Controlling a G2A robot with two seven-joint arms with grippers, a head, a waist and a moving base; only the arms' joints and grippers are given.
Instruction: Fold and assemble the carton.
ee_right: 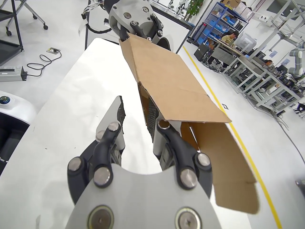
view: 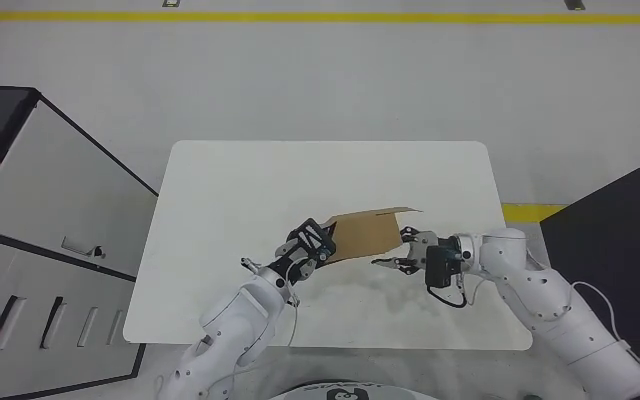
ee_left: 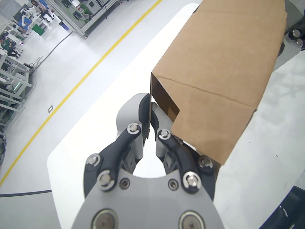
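Over the table (view: pixel 300 180), the left gripper (ee_left: pixel 150 120) pinches a flap of the carton (view: pixel 365 235). The right gripper (ee_right: pixel 135 110) is open at its other end. A hard push could pull the flap free.

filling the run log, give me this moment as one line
left pincer: shut on carton edge | right pincer: open at carton's other end | carton: end flaps unfolded, over white table

1. Left arm (view: pixel 240 312) stretches forward from the near-left side, wrist angled up, its jaws pinched shut on one end of the carton (view: pixel 365 235).
2. Right arm (view: pixel 540 290) bends in from the right, jaws spread open at the carton's other end.
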